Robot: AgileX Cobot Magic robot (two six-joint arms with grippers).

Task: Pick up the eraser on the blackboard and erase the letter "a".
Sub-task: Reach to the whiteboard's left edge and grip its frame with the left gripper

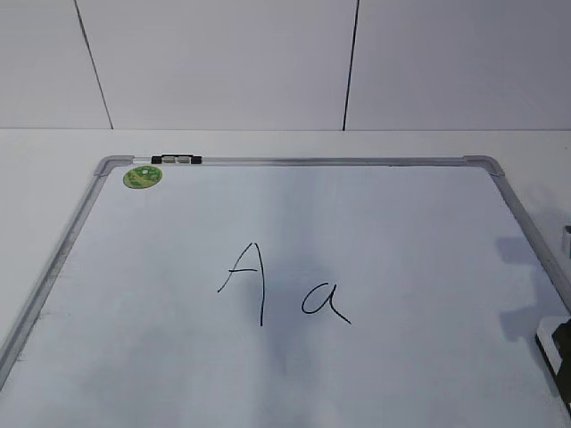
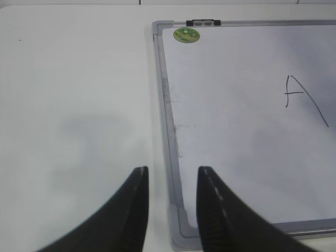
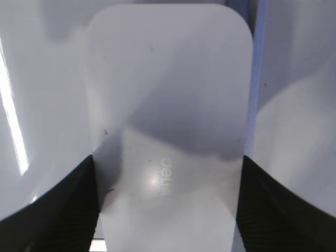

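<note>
Exterior view, board: the whiteboard [image 1: 410, 232], a white dry-erase surface in a grey frame, is seen lying flat on the white table [image 1: 53, 152].
Exterior view, writing: a tall capital "A" [image 1: 245, 281] is written near the middle, and the letter "a" [image 1: 324, 300] stands just to its right, apart from it and unsmudged.
Exterior view, corner: a round green sticker [image 1: 143, 176] is placed at the far left corner, with a small black-and-white clip [image 1: 177, 160] on the frame beside it.
Exterior view, right edge: only a dark fragment of the right arm is caught at the picture's border.
Left wrist view, gripper: the left gripper [image 2: 172, 178] is held above the board's near left corner; its jaws are set narrowly apart with nothing between them.
Left wrist view, board: the sticker, the clip and the whole capital letter are visible.
Right wrist view, eraser: the eraser [image 3: 168, 105], white with faint grey lettering, is seen lying flat, filling the space between the jaws.
Right wrist view, gripper: the right gripper [image 3: 167, 194] is spread wide, one jaw on each side of the eraser; they press on it.
</note>
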